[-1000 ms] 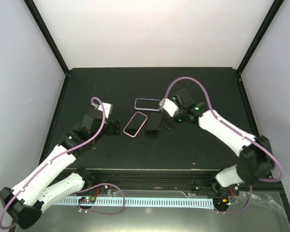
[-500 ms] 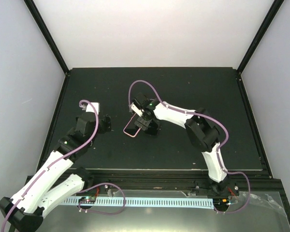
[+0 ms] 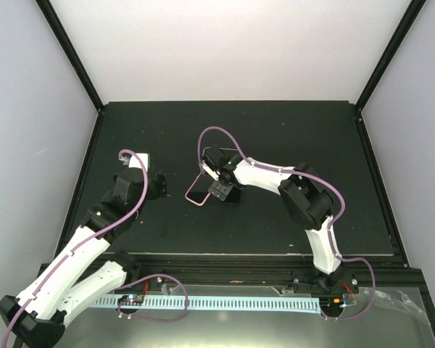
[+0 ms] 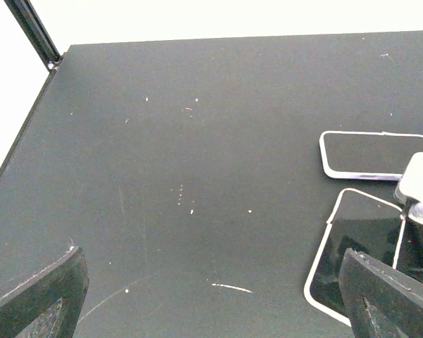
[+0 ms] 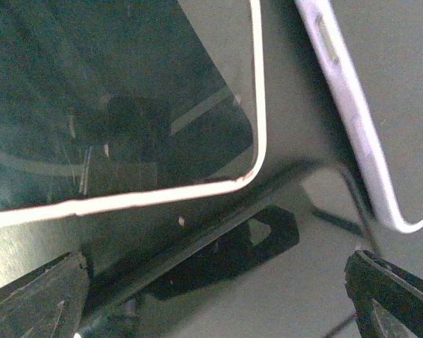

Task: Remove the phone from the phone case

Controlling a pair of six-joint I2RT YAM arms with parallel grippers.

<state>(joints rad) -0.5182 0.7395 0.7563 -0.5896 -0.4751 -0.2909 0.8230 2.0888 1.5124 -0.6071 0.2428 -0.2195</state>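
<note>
Pink-rimmed phone point(image 3: 196, 194) lies flat near the middle of the black desk point(image 3: 275, 123), under the right arm

Overhead only its near-left corner shows. The left wrist view shows most of it point(image 4: 352, 246), just nearer than a lilac-rimmed phone point(image 4: 375, 153); the right wrist view shows its glossy face point(image 5: 113, 105) and the lilac rim point(image 5: 345, 113) beside it. The right end effector point(image 5: 211, 303) is spread wide close over the black phone beside it, holding nothing; whether it touches cannot be told. The left end effector point(image 4: 211, 296) is also wide and empty, over scuffed desk toward the left edge. White walls and black frame posts surround
</note>
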